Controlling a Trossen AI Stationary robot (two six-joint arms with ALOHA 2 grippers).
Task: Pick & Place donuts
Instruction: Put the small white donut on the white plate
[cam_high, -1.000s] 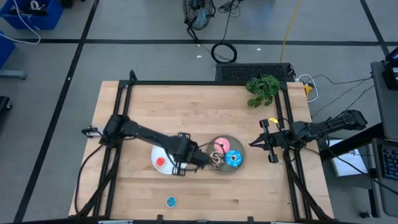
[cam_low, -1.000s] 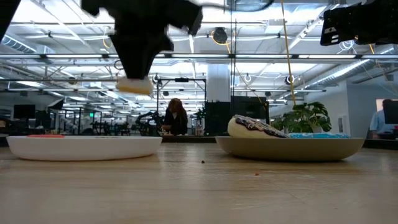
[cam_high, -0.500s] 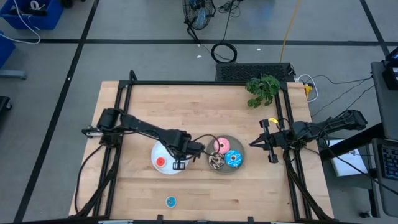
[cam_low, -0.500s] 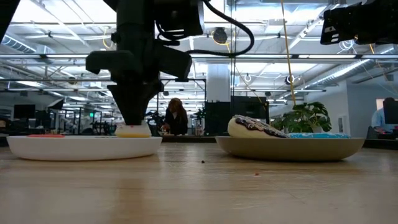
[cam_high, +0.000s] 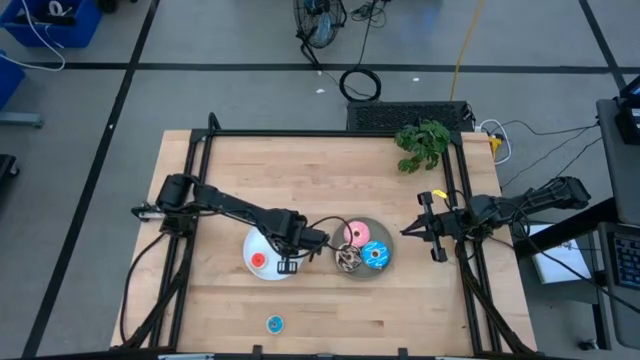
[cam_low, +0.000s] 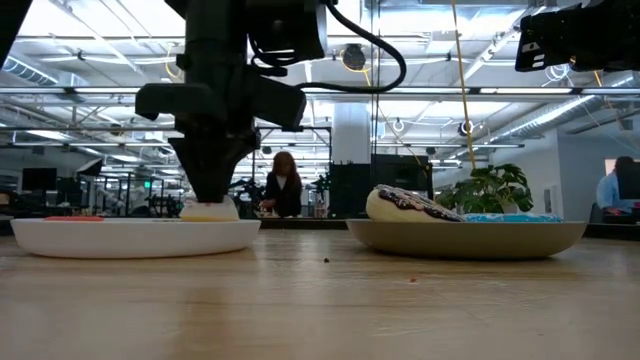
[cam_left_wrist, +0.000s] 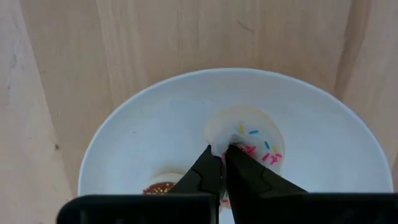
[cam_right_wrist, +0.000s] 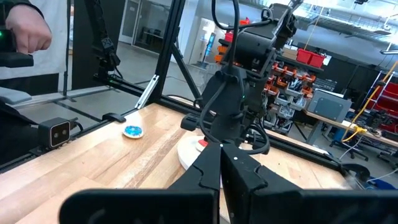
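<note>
My left gripper (cam_high: 284, 250) stands over the white plate (cam_high: 252, 243), shut on a small white sprinkled donut (cam_left_wrist: 247, 138) that lies on the plate. A tiny red donut (cam_high: 258, 261) and a tiny brown one (cam_left_wrist: 158, 185) lie on the same plate. The grey plate (cam_high: 362, 273) holds a pink donut (cam_high: 353, 236), a blue one (cam_high: 376, 254) and a brown-sprinkled one (cam_high: 346, 260). A small blue donut (cam_high: 274, 323) lies on the table near its near edge. My right gripper (cam_high: 405, 232) hovers shut near the table's right edge. My left gripper pinches the white donut at its rim (cam_left_wrist: 217, 138) between the two fingertips (cam_left_wrist: 208, 163), coming from above and pointing down. The donut rests flat on the white plate (cam_low: 130, 236) under the fingers, as the low view shows at the donut (cam_low: 208, 210).
A green plant (cam_high: 423, 142) stands at the table's far right corner. A black frame runs around the table edges. Bare wood lies on the far half and along the near edge. People show in the room beyond, and a hand (cam_right_wrist: 28, 31) in the right wrist view.
My left gripper has gone almost straight down over the white plate. The white donut it carries has come from the air to rest on the white plate. The right arm has kept still.
</note>
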